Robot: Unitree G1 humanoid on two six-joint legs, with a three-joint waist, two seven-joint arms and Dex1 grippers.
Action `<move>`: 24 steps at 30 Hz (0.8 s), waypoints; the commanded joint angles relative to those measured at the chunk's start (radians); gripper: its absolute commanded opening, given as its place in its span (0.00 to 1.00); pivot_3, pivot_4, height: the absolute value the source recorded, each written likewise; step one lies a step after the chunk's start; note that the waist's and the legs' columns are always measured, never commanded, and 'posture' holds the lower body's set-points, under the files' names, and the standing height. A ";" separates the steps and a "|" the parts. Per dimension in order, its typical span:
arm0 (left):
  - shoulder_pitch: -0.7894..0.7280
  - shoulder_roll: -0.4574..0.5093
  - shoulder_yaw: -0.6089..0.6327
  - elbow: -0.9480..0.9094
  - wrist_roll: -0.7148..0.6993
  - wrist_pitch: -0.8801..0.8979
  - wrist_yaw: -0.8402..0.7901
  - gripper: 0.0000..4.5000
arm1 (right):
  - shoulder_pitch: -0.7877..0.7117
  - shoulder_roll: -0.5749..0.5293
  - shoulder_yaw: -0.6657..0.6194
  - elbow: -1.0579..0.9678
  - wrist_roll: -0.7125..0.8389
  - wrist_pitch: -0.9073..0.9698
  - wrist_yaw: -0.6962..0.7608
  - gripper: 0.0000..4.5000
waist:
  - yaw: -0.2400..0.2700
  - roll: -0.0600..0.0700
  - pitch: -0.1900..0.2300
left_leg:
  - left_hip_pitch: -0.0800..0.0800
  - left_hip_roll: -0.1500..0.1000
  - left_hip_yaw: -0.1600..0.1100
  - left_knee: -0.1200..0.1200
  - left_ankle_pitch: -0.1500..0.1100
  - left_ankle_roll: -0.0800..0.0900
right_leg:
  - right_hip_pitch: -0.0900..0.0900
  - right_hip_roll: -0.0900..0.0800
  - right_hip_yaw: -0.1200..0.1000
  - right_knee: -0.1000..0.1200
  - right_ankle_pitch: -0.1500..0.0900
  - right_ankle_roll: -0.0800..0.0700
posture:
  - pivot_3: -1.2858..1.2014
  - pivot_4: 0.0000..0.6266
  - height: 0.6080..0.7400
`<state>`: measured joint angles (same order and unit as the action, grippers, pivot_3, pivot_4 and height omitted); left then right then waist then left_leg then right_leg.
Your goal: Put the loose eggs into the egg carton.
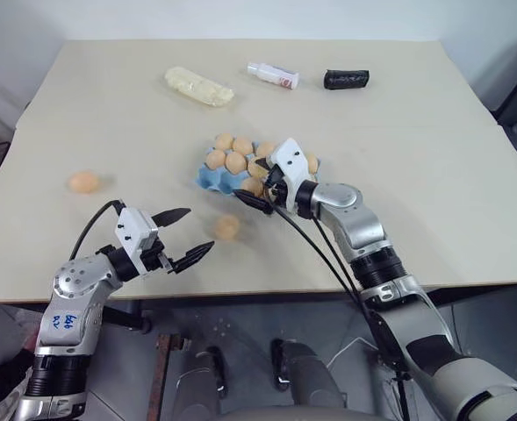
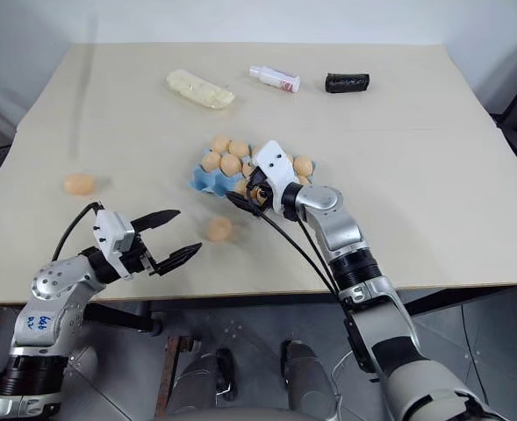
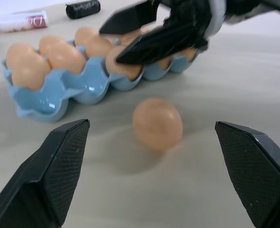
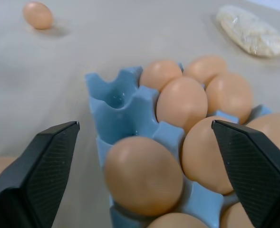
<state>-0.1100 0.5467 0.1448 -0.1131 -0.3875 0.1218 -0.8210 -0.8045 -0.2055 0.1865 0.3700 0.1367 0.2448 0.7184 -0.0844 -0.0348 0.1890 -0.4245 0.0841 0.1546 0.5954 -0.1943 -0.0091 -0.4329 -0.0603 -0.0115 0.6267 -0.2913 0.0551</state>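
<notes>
Right gripper (image 1: pixel 260 189), jaws spread and empty, hovers level over the near edge of the blue egg carton (image 1: pixel 212 180) at mid-table, an egg apparently just seated. Left gripper (image 1: pixel 188 235), also spread, faces the nearest loose egg (image 1: pixel 226 227); another egg (image 1: pixel 83 182) lies far left. Next: close on the near egg.

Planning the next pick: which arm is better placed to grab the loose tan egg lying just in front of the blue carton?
Left: the left gripper has open jaws facing the nearby tan egg.
</notes>
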 commanded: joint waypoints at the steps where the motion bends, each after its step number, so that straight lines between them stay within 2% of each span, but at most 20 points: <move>1: 0.011 0.013 0.029 -0.040 -0.011 -0.010 0.004 1.00 | 0.063 -0.078 -0.057 -0.182 0.071 -0.003 0.093 0.99 | 0.001 0.000 0.000 | 0.000 0.000 0.000 0.000 0.000 0.000 | 0.000 0.000 0.000 0.000 0.000 0.000 | 0.52 0.24 1.00; 4: 0.044 0.043 0.064 -0.022 -0.011 -0.009 -0.009 1.00 | 0.267 -0.240 -0.189 -0.374 0.201 -0.107 0.267 0.99 | 0.026 0.000 0.000 | 0.000 -0.001 -0.002 -0.002 0.000 0.000 | 0.001 -0.001 -0.002 -0.002 0.000 -0.001 | 0.52 0.24 1.00; 9: 0.080 0.091 0.119 0.024 -0.014 -0.020 -0.031 1.00 | 0.476 -0.378 -0.262 -0.451 0.282 -0.073 0.360 0.99 | 0.024 0.000 0.000 | 0.001 0.000 -0.001 -0.001 -0.004 0.001 | 0.004 -0.001 -0.002 -0.007 -0.001 0.000 | 0.52 0.24 1.00; 15: 0.103 0.120 0.159 0.067 -0.004 -0.047 -0.045 1.00 | 0.642 -0.414 -0.339 -0.514 0.342 -0.121 0.402 0.99 | 0.020 0.000 0.000 | 0.003 0.000 -0.003 -0.001 -0.003 0.001 | 0.004 0.001 -0.002 -0.005 -0.002 -0.003 | 0.52 0.24 1.00; 16: 0.100 0.119 0.158 0.068 -0.003 -0.048 -0.044 1.00 | 0.663 -0.414 -0.341 -0.532 0.346 -0.132 0.408 0.99 | 0.020 0.000 0.000 | 0.003 0.000 -0.003 -0.001 -0.003 0.001 | 0.004 0.000 -0.002 -0.005 -0.009 -0.015 | 0.52 0.24 1.00; 20: 0.075 0.105 0.131 0.049 -0.007 -0.030 -0.031 1.00 | 0.704 -0.407 -0.338 -0.577 0.344 -0.158 0.400 0.99 | 0.026 0.000 0.000 | 0.003 0.000 -0.003 0.001 -0.003 0.001 | 0.005 0.000 -0.002 -0.005 -0.009 -0.015 | 0.52 0.24 1.00; 24: 0.004 0.063 0.043 0.015 0.005 0.011 -0.011 1.00 | 0.705 -0.404 -0.323 -0.612 0.343 -0.153 0.378 0.99 | 0.031 0.000 0.000 | 0.003 -0.001 -0.002 0.002 -0.003 0.001 | 0.005 -0.001 -0.001 -0.005 -0.009 -0.015 | 0.52 0.24 1.00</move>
<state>-0.0831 0.6207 0.2161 -0.0478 -0.3855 0.1275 -0.8387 -0.0994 -0.6074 -0.1255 -0.2000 0.4624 0.1071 1.1053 -0.0532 -0.0347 0.1890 -0.4218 0.0830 0.1520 0.5970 -0.1975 -0.0081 -0.4273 -0.0610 -0.0130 0.6215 -0.3001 0.0404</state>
